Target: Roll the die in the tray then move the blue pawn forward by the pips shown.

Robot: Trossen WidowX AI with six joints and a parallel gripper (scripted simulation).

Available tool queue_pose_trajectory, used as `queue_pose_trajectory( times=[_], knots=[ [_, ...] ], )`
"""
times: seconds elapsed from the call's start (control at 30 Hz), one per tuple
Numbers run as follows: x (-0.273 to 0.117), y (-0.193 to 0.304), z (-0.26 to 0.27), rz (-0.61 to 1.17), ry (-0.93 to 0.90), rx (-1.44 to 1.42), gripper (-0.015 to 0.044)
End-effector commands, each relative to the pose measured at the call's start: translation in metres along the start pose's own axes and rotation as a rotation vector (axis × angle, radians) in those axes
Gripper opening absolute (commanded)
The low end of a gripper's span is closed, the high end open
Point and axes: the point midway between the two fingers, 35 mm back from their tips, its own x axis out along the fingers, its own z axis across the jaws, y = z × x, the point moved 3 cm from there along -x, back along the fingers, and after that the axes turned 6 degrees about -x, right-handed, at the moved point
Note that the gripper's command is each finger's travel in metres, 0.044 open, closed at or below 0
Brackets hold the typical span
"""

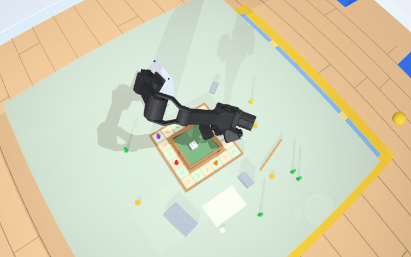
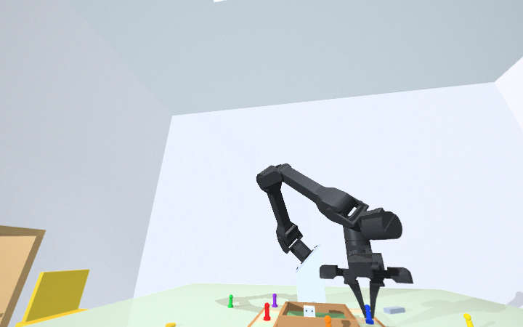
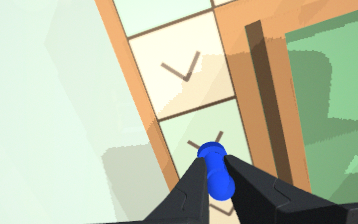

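Note:
My gripper (image 2: 369, 317) (image 3: 213, 164) is shut on the blue pawn (image 2: 368, 311) (image 3: 220, 185), one finger on each side. The pawn looks roughly upright, its base over a pale green arrow square of the board (image 1: 212, 173) (image 3: 134, 75). In the top view the gripper mostly hides it. The white die (image 1: 193, 145) (image 2: 309, 310) lies in the green-floored tray (image 1: 200, 164) (image 2: 314, 322) (image 3: 289, 125); its top shows several pips, too small to count surely.
A red pawn (image 1: 176, 162) (image 2: 266, 312), an orange pawn (image 1: 216, 163) (image 2: 327, 320) and a purple pawn (image 1: 158, 136) (image 2: 274, 300) stand on the board. Off it are a yellow pawn (image 1: 251, 101), several green pawns, grey blocks, a wooden stick (image 1: 270, 155) and a cream sheet (image 1: 224, 205).

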Motion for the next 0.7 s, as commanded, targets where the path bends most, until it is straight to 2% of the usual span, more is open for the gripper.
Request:
queue_pose_trajectory(
  times=[0.0, 0.37, 0.67],
  knots=[
    [-0.028, -0.005, 0.005, -0.014, -0.017, 0.006, 0.0],
    [-0.117, 0.001, 0.003, -0.012, -0.016, 0.006, 0.0],
    [-0.119, 0.005, -0.006, -0.012, -0.016, 0.005, 0.0]
  ],
)
